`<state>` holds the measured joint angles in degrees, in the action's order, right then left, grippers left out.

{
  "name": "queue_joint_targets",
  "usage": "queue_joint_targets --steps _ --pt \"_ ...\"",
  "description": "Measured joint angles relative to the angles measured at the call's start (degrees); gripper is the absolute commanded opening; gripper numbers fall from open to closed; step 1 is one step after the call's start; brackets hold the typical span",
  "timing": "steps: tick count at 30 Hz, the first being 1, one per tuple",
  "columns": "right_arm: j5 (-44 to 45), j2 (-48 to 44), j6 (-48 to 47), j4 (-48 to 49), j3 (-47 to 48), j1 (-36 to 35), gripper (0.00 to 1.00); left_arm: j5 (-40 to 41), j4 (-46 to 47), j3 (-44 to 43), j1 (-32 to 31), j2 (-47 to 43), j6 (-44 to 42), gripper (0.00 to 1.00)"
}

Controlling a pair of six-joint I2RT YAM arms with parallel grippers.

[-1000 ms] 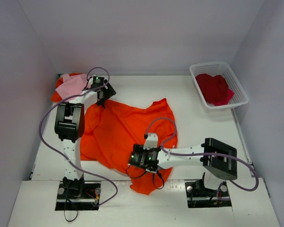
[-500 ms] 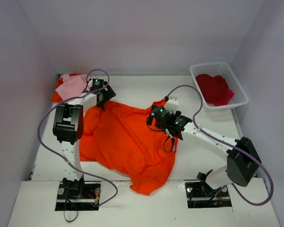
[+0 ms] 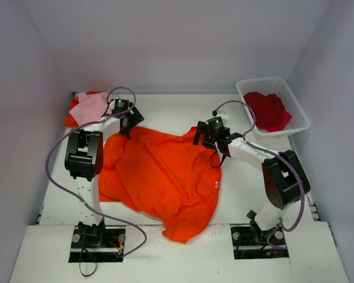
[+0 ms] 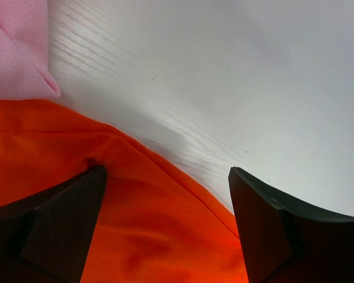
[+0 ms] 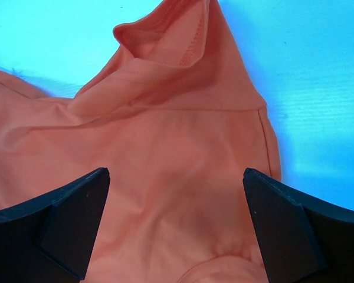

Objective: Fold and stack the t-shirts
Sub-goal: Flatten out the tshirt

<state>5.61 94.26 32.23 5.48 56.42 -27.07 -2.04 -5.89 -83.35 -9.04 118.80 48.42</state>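
Note:
An orange t-shirt (image 3: pixel 159 174) lies spread and rumpled on the white table. My left gripper (image 3: pixel 127 122) is open over its far left corner; the left wrist view shows the orange shirt (image 4: pixel 147 224) between the spread fingers. My right gripper (image 3: pixel 207 138) is open over the shirt's far right corner; in the right wrist view the orange cloth (image 5: pixel 177 159) lies between the fingers, with a raised fold beyond them. A folded pink shirt (image 3: pixel 89 106) lies on folded orange cloth at the far left. A dark red shirt (image 3: pixel 268 111) lies in the white basket (image 3: pixel 299 112).
The basket stands at the far right by the wall. The pink shirt's corner (image 4: pixel 23 53) shows in the left wrist view, close to the orange shirt's edge. Grey walls enclose the table on three sides. Cables loop over both arms.
My right arm has swung from the shirt's near hem up to its far right corner. The shirt's right side still lies rumpled. The left gripper has stayed at the far left corner.

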Motion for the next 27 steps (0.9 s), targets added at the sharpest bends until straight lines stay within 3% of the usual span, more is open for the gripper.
queue_joint_targets --steps 9,27 --pt "-6.0 8.4 -3.3 5.0 0.4 1.3 0.93 0.0 0.7 0.6 0.0 -0.2 0.0 0.80" --pt "-6.6 12.9 -9.3 10.1 3.2 9.4 0.95 0.2 1.1 1.5 0.3 -0.8 0.0 0.80"
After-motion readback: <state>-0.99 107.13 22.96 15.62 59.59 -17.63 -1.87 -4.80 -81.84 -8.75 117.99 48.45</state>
